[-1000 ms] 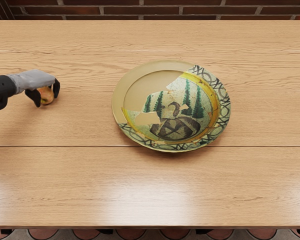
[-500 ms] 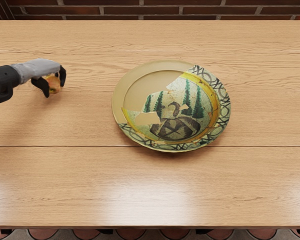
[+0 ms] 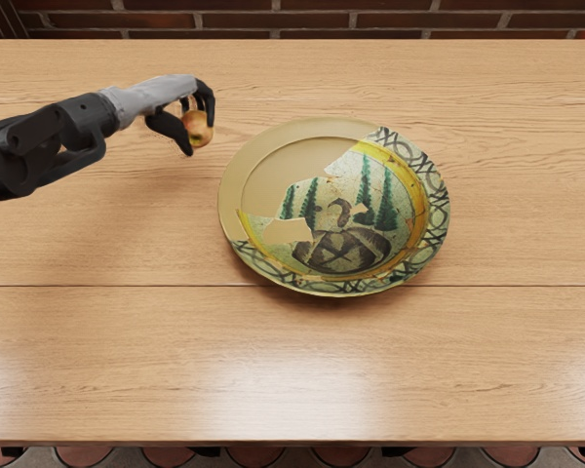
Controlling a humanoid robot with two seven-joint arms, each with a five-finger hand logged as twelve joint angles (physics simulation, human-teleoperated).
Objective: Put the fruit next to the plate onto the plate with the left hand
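Observation:
A small yellow-red fruit is held in the air by my left hand, whose dark fingers are shut on it. The hand hangs above the table just left of the plate's upper left rim. The arm reaches in from the picture's left edge. The plate is round and olive-yellow, with a painted pattern of green trees and dark loops over its right half. It lies flat at the table's middle with nothing on it. My right arm does not show.
A wooden table fills the view, with its front edge near the bottom. A brick wall runs along the back.
My left hand has lifted the fruit off the table at the far left and carried it up and to the right, close to the plate's rim.

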